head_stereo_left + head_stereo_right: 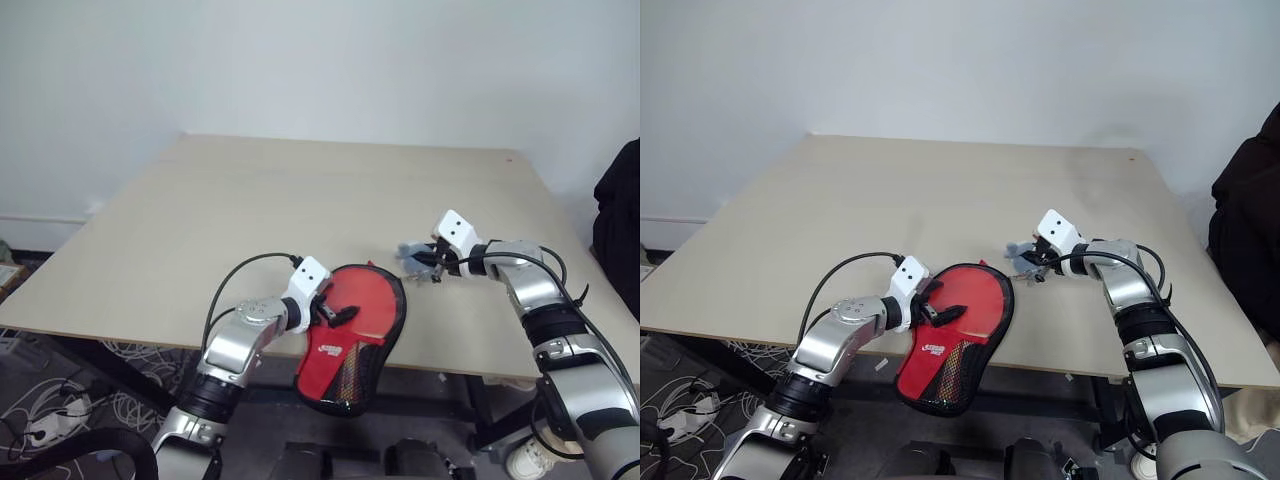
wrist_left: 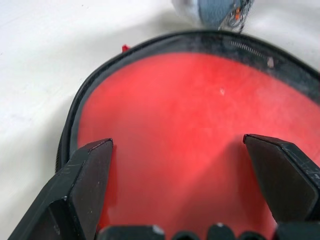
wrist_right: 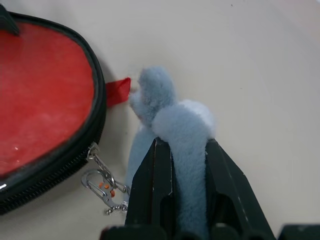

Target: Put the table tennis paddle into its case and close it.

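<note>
And here we are at the near edge of the surface [image 1: 250, 190], the red case [image 1: 350, 335] lying flat with its handle end hanging out over the edge. The paddle isn't separately visible; judging by the smooth red face inside the black rim, it may already sit in the case, but that can't be confirmed.

Left end effector [image 1: 335, 312] hovers over the round part of the case, jaws spread wide, holding nothing. Right end effector [image 3: 182, 175] is clamped on the fluffy grey-blue charm [image 3: 170, 117], which hangs by a small chain [image 3: 102, 182] from the zip at the case's rim.

Now, the risks. If the right arm pulls on that charm to run the zip and the left isn't pinning the case down, the whole case will likely drag across the surface instead of the zip moving. With the handle end overhanging, a slide toward the robot could tip it off the edge. The soft charm could also squash and slip out of the grip, or the thin chain could take more strain than it should.

The head views give the layout: both arms, the overhang. The right wrist view adds the chain, its clip and a little red tab [image 3: 117, 91] by the rim. The left wrist view shows the open jaws straddling the red face and the zip teeth along the far rim.
</note>
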`<action>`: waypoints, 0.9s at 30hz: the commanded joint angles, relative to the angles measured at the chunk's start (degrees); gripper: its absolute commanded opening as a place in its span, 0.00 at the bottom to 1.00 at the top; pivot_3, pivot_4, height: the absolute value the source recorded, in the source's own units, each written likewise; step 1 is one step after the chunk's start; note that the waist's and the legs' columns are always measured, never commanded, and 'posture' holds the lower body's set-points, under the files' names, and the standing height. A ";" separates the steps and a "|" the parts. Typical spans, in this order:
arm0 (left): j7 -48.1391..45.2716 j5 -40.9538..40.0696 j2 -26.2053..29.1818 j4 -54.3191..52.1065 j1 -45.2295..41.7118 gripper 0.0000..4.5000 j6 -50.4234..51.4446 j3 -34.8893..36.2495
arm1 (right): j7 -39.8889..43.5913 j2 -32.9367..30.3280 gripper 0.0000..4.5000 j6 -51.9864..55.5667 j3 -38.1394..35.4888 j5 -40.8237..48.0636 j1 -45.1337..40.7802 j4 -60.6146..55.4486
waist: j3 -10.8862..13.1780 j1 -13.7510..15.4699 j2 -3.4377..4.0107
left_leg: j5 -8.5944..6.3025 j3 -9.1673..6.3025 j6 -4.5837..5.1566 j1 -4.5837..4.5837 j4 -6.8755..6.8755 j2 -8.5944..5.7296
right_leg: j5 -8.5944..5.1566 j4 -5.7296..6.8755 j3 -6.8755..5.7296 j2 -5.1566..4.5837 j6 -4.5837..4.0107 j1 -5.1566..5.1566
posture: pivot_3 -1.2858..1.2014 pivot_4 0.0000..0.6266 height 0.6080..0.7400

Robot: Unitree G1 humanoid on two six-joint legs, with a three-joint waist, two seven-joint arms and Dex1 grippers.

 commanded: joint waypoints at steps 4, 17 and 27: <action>-0.42 2.72 -3.03 6.32 -1.52 1.00 -3.48 -3.20 | -1.45 1.20 0.06 0.80 -0.18 0.73 0.50 -4.00 | 0.00 0.00 0.00 | 0.00 0.00 0.00 -0.01 0.00 0.00 | 0.00 0.00 0.00 0.01 -0.01 -0.01 | 0.52 0.00 1.00; -0.02 5.43 -5.58 15.17 -1.14 1.00 -13.22 -3.09 | -3.07 3.29 0.06 3.29 -0.09 1.43 3.39 -8.64 | -0.01 0.01 0.00 | 0.00 0.00 0.00 -0.01 0.00 0.01 | 0.01 -0.02 0.01 0.00 -0.01 -0.01 | 0.52 0.00 1.00; -2.09 5.18 -4.16 17.29 3.11 1.00 -16.86 -2.69 | -4.08 0.86 0.06 1.90 -0.76 1.18 4.36 -8.43 | -0.04 -0.07 0.02 | -0.01 0.00 0.00 0.02 -0.02 0.04 | 0.01 -0.02 -0.02 -0.02 -0.01 -0.02 | 0.52 0.00 1.00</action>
